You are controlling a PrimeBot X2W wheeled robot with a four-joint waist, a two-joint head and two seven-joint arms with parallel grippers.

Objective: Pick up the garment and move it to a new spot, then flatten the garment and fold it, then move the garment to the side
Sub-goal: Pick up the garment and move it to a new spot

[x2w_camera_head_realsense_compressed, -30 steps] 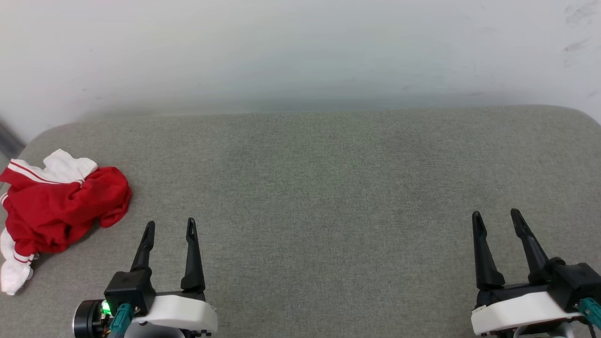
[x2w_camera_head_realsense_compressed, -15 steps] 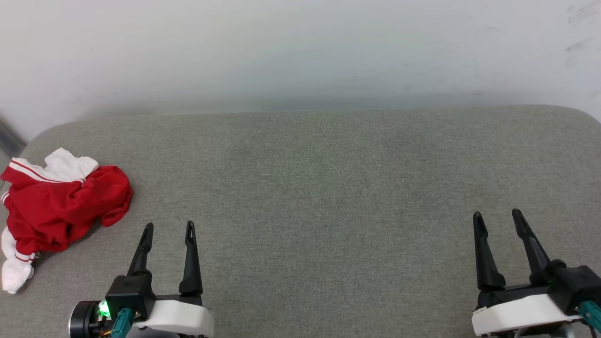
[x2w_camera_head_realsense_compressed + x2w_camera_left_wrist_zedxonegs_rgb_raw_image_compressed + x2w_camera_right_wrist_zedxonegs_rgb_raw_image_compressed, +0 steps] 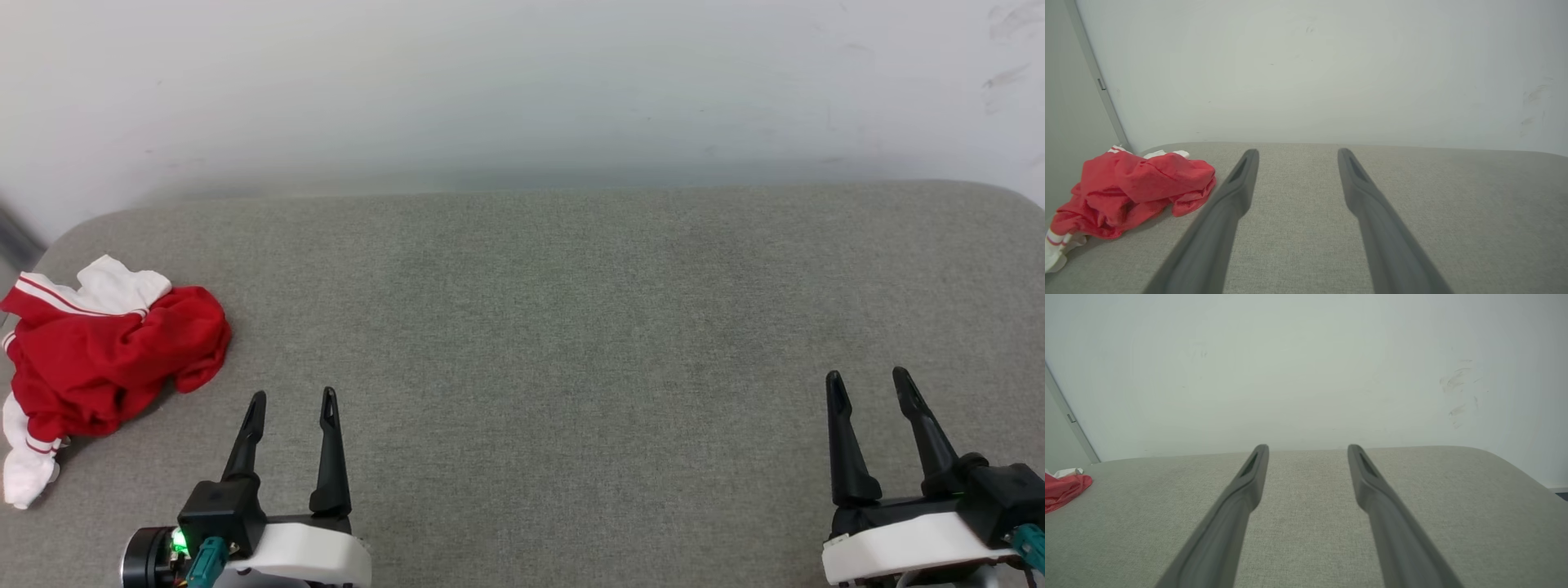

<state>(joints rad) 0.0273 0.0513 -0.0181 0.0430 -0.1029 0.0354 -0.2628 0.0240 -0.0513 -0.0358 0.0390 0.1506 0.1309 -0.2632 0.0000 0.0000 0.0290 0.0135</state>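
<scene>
The garment [image 3: 106, 359], a red shirt with white sleeves and red-and-white trim, lies crumpled in a heap at the far left edge of the grey fabric table [image 3: 571, 327]. The left wrist view has the garment [image 3: 1135, 192] to the left of my fingers; the right wrist view catches a red corner of the garment [image 3: 1063, 490] at its left edge. My left gripper [image 3: 294, 398] is open and empty, a short way right of and nearer than the heap. Far to the right, my right gripper [image 3: 867, 377] is also open and empty.
A pale wall [image 3: 522, 90] runs along the table's far edge. A grey vertical strip [image 3: 1096, 77] stands at the wall's left end. The table's corners are rounded, and the garment lies close to the left edge.
The left gripper has drawn back slightly toward the near edge. The right gripper and the garment are as before.
</scene>
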